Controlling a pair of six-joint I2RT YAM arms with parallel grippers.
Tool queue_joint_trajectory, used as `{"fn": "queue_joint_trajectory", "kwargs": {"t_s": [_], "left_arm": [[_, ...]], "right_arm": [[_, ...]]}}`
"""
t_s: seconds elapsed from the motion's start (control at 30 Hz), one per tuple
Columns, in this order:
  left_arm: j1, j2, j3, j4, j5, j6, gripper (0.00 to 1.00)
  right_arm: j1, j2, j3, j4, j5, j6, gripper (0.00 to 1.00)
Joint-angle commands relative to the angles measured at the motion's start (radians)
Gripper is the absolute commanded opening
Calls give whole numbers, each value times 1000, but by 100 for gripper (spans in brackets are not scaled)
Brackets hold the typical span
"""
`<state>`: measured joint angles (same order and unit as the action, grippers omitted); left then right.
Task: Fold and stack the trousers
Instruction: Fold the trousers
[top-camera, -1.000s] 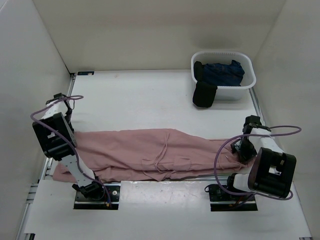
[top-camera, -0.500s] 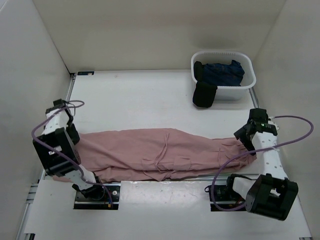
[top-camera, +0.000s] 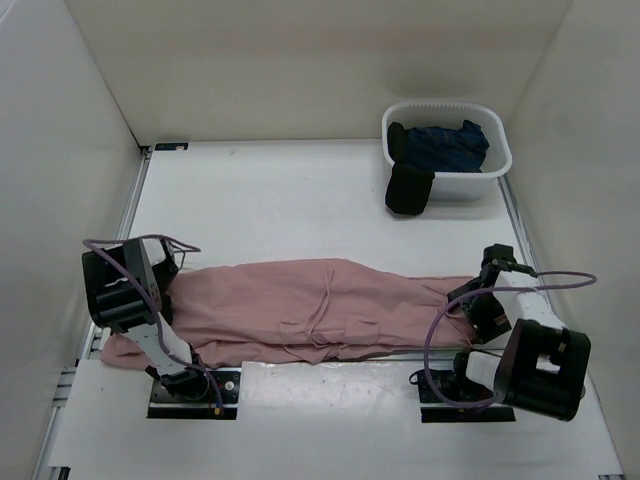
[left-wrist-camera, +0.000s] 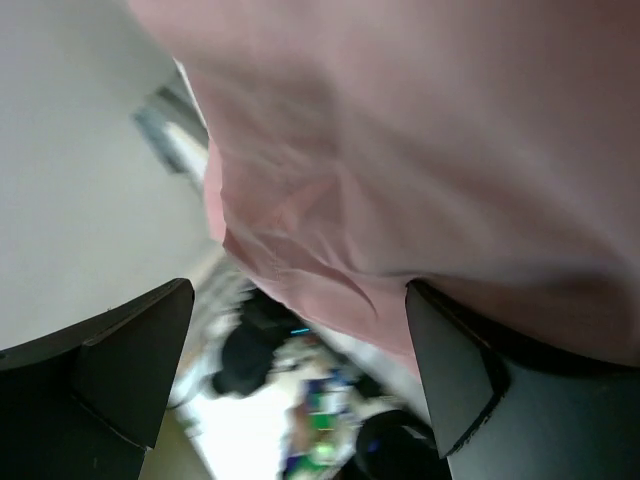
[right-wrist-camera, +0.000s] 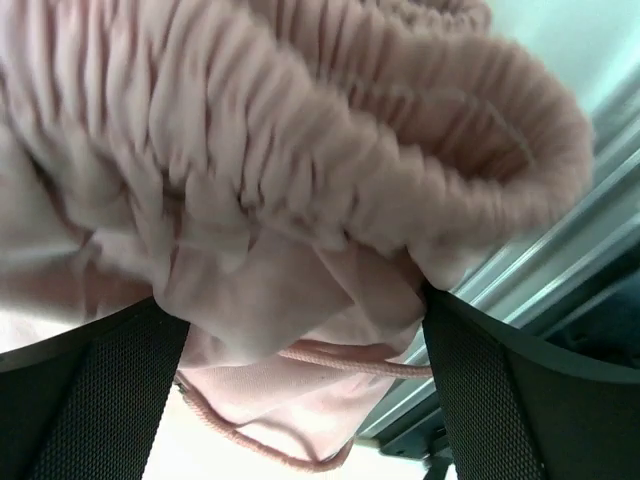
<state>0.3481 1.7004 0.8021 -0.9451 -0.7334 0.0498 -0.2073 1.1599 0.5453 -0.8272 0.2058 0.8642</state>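
Observation:
The dusty-pink trousers (top-camera: 300, 305) lie folded lengthwise across the near part of the table, leg ends at the left and the gathered waist at the right. My left gripper (top-camera: 165, 268) sits low at the leg end. In the left wrist view its fingers (left-wrist-camera: 120, 370) stand wide apart, open (left-wrist-camera: 300, 370), with pink cloth (left-wrist-camera: 420, 150) just ahead of them. My right gripper (top-camera: 473, 300) is at the waist end, open (right-wrist-camera: 305, 380). The elastic waistband (right-wrist-camera: 300, 150) and a drawstring (right-wrist-camera: 340, 360) lie loose between its fingers.
A white basket (top-camera: 497, 165) stands at the back right, holding dark navy garments (top-camera: 445, 145). One black garment (top-camera: 408, 190) hangs over its front rim. White walls close in both sides. A metal rail (right-wrist-camera: 560, 270) runs along the near table edge beside the waist.
Both grippers have opened and let go of the cloth. The left arm has dropped lower at the leg end. The right arm swung out and came back to the waist.

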Motion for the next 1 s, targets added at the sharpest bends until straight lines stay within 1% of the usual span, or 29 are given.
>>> {"fn": "queue_joint_trajectory", "kwargs": {"t_s": [0.0,0.03,0.1,0.13,0.23,0.27,0.3,0.33,0.4,0.43,0.5,0.53,0.57,0.6,0.63,0.67,0.7,0.8,0.83,0.93,0.97], "left_arm": [[-43,115,-63,253,11,-50,100],[-55,129,-41,253,11,-50,100],[-95,151,11,253,11,-50,100],[-112,151,31,253,11,-50,100],[-175,185,139,235,11,-50,100],[-187,195,178,224,20,-50,100],[-196,226,218,214,29,-50,100],[-211,244,302,201,40,-50,100],[-227,281,382,167,40,-50,100],[-241,313,455,155,31,-50,100],[-251,335,521,109,48,-50,100],[-251,344,575,89,75,-50,100],[-251,344,597,69,90,-50,100],[-251,344,615,48,106,-50,100],[-251,325,637,8,142,-50,100],[-251,308,637,-12,166,-50,100],[-251,288,650,-27,189,-50,100],[-201,197,675,-81,273,-50,100],[-161,155,675,-92,329,-50,100],[-94,101,675,-101,446,-50,100],[-54,79,652,-101,548,-50,100]], "right_arm": [[-4,150,-51,164,7,-7,99],[-4,177,-51,180,7,-7,92],[-14,242,-27,220,17,-7,82],[-14,256,-10,220,29,-7,64],[-47,297,83,220,81,-7,33],[-47,314,109,220,96,-7,33],[-75,323,160,220,109,-7,33],[-86,333,183,220,118,-7,33],[-118,368,228,220,118,2,32],[-127,388,260,211,118,2,32],[-138,400,271,211,77,2,32],[-138,400,281,211,63,2,34],[-138,400,281,230,40,-14,38],[-138,400,281,241,9,-48,44],[-138,400,281,241,-50,-65,47],[-138,390,281,252,-77,-83,49],[-138,377,301,252,-97,-120,50],[-138,341,324,206,-108,-155,50],[-138,304,324,195,-92,-156,50],[-138,233,324,159,-82,-165,50],[-138,219,324,158,-82,-165,50]]}}
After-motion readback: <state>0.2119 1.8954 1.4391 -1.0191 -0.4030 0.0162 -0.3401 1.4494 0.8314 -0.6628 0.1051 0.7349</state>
